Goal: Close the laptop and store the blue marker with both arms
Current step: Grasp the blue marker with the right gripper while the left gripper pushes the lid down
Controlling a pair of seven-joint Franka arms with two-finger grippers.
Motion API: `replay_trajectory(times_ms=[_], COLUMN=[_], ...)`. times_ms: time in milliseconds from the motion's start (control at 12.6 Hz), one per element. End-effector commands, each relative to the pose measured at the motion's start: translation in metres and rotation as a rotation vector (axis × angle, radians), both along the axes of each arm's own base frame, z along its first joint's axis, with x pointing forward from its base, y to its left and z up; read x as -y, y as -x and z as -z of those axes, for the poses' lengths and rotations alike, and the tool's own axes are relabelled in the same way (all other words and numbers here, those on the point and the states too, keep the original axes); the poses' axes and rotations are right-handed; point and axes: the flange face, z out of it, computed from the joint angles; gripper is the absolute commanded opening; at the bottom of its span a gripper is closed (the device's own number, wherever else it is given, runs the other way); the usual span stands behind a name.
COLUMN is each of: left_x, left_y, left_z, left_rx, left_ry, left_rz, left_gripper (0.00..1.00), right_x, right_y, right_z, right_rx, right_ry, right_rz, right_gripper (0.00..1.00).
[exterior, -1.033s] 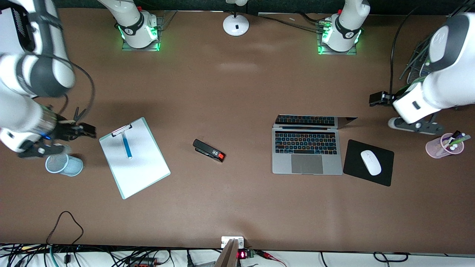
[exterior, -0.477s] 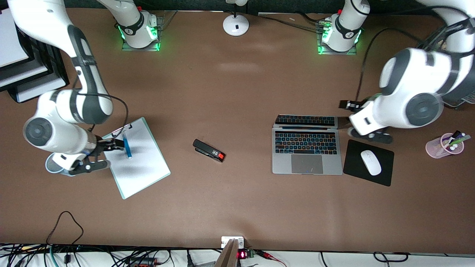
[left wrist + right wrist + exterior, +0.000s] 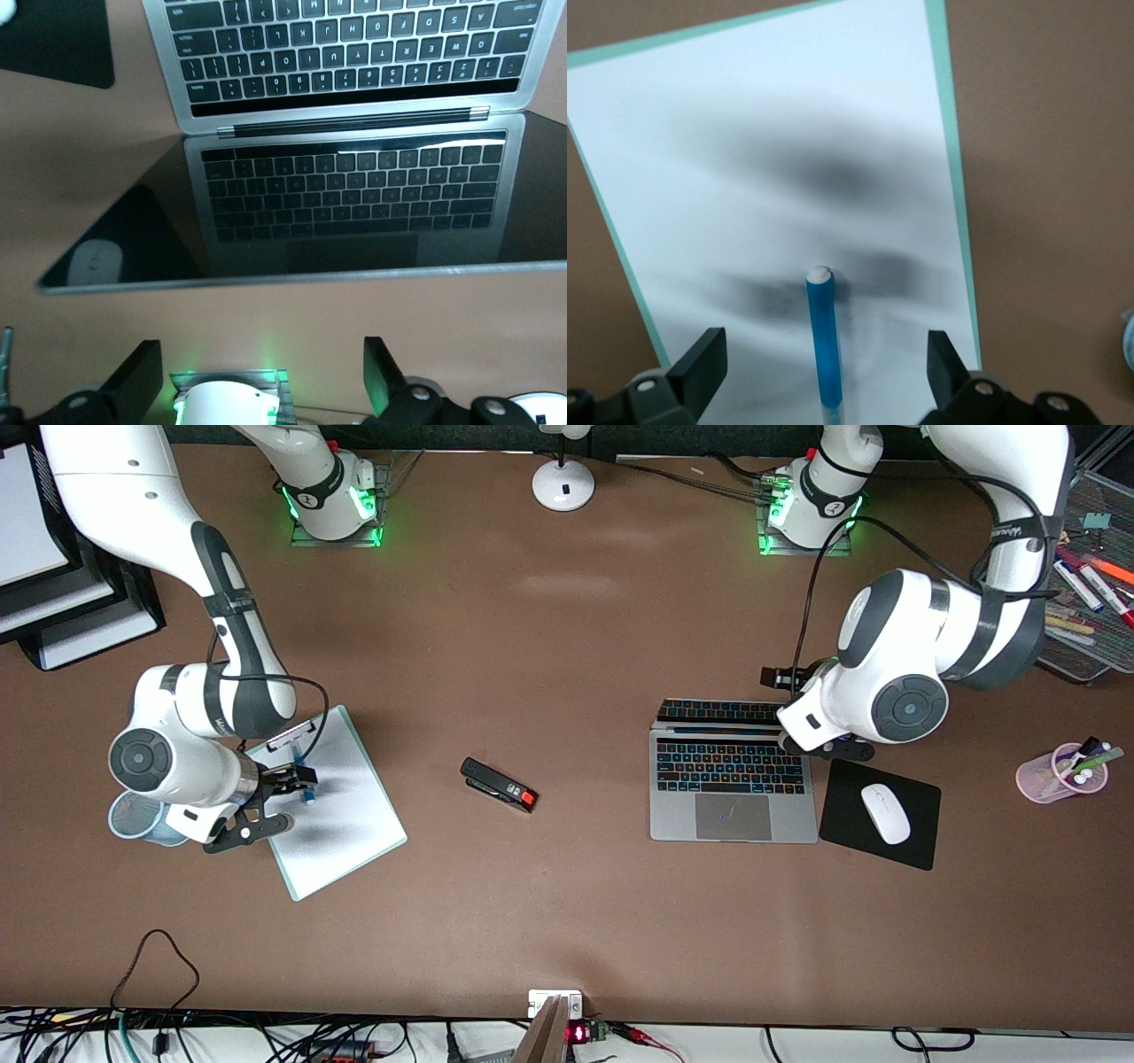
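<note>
The silver-grey laptop point(image 3: 731, 779) lies open with its keyboard lit. In the left wrist view its dark screen point(image 3: 292, 212) mirrors the keys. My left gripper point(image 3: 781, 678) is open and empty, just above the lid's top edge at the corner toward the left arm's end; it also shows in the left wrist view point(image 3: 259, 376). The blue marker point(image 3: 823, 345) lies on the white clipboard point(image 3: 337, 824), and only its two ends show in the front view. My right gripper point(image 3: 299, 778) is open, low over the marker, with one finger on each side point(image 3: 824, 372), apart from it.
A black stapler point(image 3: 499, 784) lies mid-table. A white mouse point(image 3: 884, 813) sits on a black mouse pad point(image 3: 842, 837) beside the laptop. A pink cup of pens point(image 3: 1059, 772) and a wire tray point(image 3: 1090, 646) stand at the left arm's end. A blue mesh cup point(image 3: 128, 815) stands beside the right arm.
Both arms have swung in from the table's ends. The right gripper moved from beside the blue cup to over the marker. The left gripper moved to the laptop's lid.
</note>
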Motion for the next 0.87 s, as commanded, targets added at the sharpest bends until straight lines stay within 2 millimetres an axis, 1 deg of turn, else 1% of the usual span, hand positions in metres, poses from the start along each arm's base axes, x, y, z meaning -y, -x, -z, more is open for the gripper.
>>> replay_trajectory(times_ms=[0, 79, 159, 397, 477, 636, 715, 795], left_x=[0.002, 0.004, 0.004, 0.008, 0.009, 0.012, 0.014, 0.014], left_y=[0.004, 0.003, -0.001, -0.014, -0.019, -0.029, -0.038, -0.042], left_z=[0.002, 0.003, 0.006, 0.021, 0.024, 0.028, 0.025, 0.027], left_rx=[0.020, 0.030, 0.045, 0.102, 0.120, 0.141, 0.169, 0.195], left_ry=[0.003, 0.005, 0.010, 0.024, 0.029, 0.035, 0.045, 0.049], left_rz=[-0.041, -0.041, -0.045, -0.050, -0.053, -0.055, -0.057, -0.060], left_gripper=[1.00, 1.00, 1.00, 1.00, 1.00, 1.00, 1.00, 1.00], right_x=[0.000, 0.002, 0.001, -0.001, 0.000, -0.001, -0.001, -0.001], right_y=[0.002, 0.005, 0.006, 0.007, 0.008, 0.008, 0.009, 0.009], right_z=[0.023, 0.033, 0.038, 0.045, 0.048, 0.047, 0.049, 0.049], right_rx=[0.002, -0.004, -0.008, 0.005, 0.003, 0.005, 0.001, 0.001], right_ry=[0.010, 0.010, 0.010, 0.008, 0.008, 0.007, 0.008, 0.009], right_rz=[-0.031, -0.033, -0.038, -0.038, -0.037, -0.040, -0.040, -0.042], right_gripper=[1.00, 1.00, 1.00, 1.00, 0.94, 0.87, 0.82, 0.81])
